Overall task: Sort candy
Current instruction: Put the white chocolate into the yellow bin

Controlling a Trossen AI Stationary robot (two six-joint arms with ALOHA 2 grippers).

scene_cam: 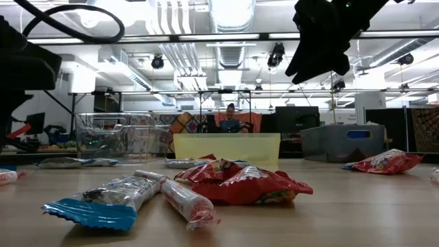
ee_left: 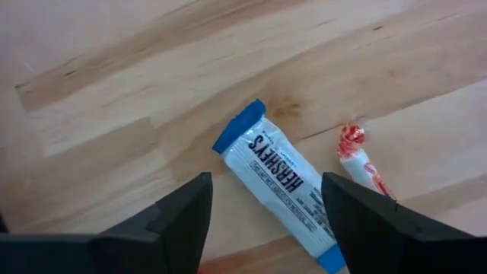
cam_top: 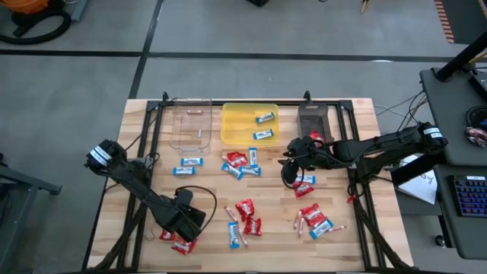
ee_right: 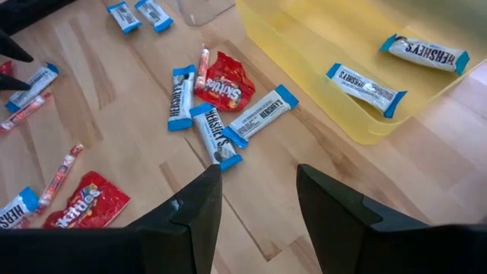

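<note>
Candy lies scattered on the wooden table (cam_top: 213, 194): red packets (cam_top: 245, 209), blue-and-white bars (cam_top: 234, 236) and thin pinkish sticks. My left gripper (cam_top: 186, 221) is near the front left and points down. It is open, with one finger on each side of a blue-and-white bar (ee_left: 278, 183) that lies flat on the wood. I see no touch. A pinkish stick (ee_left: 361, 161) lies just beside that bar. My right gripper (cam_top: 293, 169) hangs open above the table's middle right (ee_right: 255, 179), with nothing between its fingers.
Three trays stand along the far edge: a clear tray (cam_top: 190, 129), a yellow tray (cam_top: 236, 129) holding two blue-and-white bars (ee_right: 365, 87), and a dark tray (cam_top: 312, 120). Red packets and bars cluster in front of the yellow tray (ee_right: 224, 84) and at the front right (cam_top: 312, 217).
</note>
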